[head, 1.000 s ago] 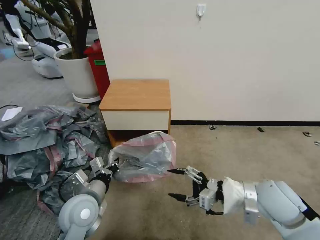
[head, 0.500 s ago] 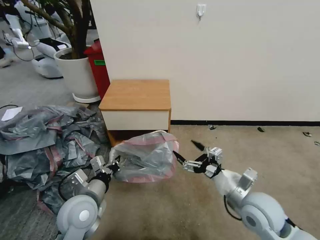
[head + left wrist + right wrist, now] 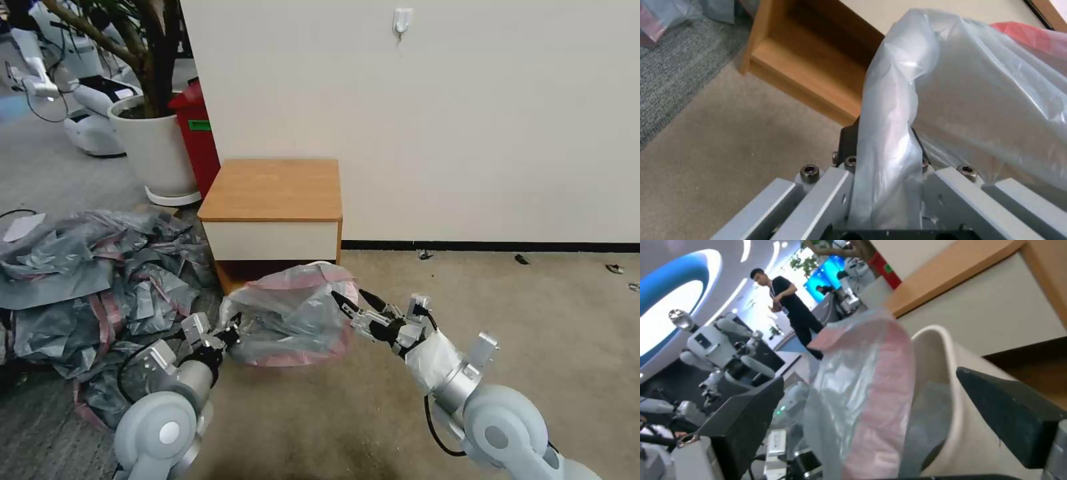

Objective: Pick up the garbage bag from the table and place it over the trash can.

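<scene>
Left pincer [image 3: 230, 331] is clamping the garbage bag [image 3: 290, 313] taut over the trash can [image 3: 951, 413], in front of the worktop [image 3: 273, 190]. Right pincer [image 3: 352, 301], fingers spread, is straddling the bag's far rim, prob. to seat it.

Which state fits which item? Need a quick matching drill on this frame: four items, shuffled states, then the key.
Items:
1. left gripper
2. right gripper
3. nightstand
4. trash can

States:
A. beige rim partly draped by the bag
B. open, fingers straddling the pink-red band
C. stands against the wall, behind the bag
D. shut on a fold of the garbage bag

Pairs: 1-D, 2-B, 3-C, 4-A
</scene>
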You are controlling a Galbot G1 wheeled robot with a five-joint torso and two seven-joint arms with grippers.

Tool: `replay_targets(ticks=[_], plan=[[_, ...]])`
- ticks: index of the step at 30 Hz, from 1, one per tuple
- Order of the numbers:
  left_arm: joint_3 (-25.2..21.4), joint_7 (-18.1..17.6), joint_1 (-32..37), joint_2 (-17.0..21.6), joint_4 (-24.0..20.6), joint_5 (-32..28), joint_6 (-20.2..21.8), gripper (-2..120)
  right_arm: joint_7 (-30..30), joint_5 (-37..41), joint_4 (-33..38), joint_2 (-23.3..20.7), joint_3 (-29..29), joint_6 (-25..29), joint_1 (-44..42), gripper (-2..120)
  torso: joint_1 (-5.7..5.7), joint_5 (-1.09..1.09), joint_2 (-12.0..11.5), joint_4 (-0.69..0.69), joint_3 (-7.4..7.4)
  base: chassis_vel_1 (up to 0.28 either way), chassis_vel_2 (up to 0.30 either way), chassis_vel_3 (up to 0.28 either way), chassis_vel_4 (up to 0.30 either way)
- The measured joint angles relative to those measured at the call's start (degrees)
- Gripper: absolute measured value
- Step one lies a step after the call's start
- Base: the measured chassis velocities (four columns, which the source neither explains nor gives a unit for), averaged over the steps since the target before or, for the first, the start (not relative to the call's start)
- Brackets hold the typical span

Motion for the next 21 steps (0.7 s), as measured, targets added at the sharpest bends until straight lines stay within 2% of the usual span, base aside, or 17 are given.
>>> replay_targets(ticks=[7, 9, 10, 14, 15, 19, 20, 21], plan=[[0.29, 0.27, 0.53, -0.11, 0.04, 0.78, -0.05, 4, -0.83, -1.49, 0.09, 0.37, -0.42, 0.26, 0.39, 86, 0.00, 0.00, 0.00, 0.00, 0.00, 0.000, 0.000, 0.000, 0.000], [0.35, 0.50, 0.70, -0.12, 0.04, 0.99, -0.06, 4, -1.20, -2.10, 0.02, 0.40, -0.42, 0.39, 0.40, 76, 0.00, 0.00, 0.00, 0.00, 0.00, 0.000, 0.000, 0.000, 0.000], [0.35, 0.50, 0.70, -0.12, 0.04, 0.99, -0.06, 4, -1.20, -2.10, 0.02, 0.40, -0.42, 0.39, 0.40, 76, 0.00, 0.00, 0.00, 0.00, 0.00, 0.000, 0.000, 0.000, 0.000], [0.35, 0.86, 0.78, -0.11, 0.00, 1.04, -0.11, 4, -1.57, -2.90, -0.18, 0.36, -0.35, 0.68, 0.34, 57, 0.00, 0.00, 0.00, 0.00, 0.00, 0.000, 0.000, 0.000, 0.000], [0.35, 0.86, 0.78, -0.11, 0.00, 1.04, -0.11, 4, -1.57, -2.90, -0.18, 0.36, -0.35, 0.68, 0.34, 57, 0.00, 0.00, 0.00, 0.00, 0.00, 0.000, 0.000, 0.000, 0.000], [0.29, 1.45, 1.11, 0.08, -0.06, 1.04, -0.12, 4, -2.17, -4.00, -0.29, 0.22, -0.09, 1.06, 0.50, 39, 0.00, 0.01, 0.00, 0.00, 0.00, 0.000, 0.000, 0.000, 0.000], [0.29, 1.45, 1.11, 0.08, -0.06, 1.04, -0.12, 4, -2.17, -4.00, -0.29, 0.22, -0.09, 1.06, 0.50, 39, 0.00, 0.01, 0.00, 0.00, 0.00, 0.000, 0.000, 0.000, 0.000], [0.27, 1.57, 1.20, 0.13, -0.12, 1.04, -0.12, 4, -2.32, -4.17, -0.30, 0.10, 0.02, 1.16, 0.51, 34, 0.00, 0.01, 0.00, 0.00, 0.00, 0.000, 0.000, 0.000, 0.000]])
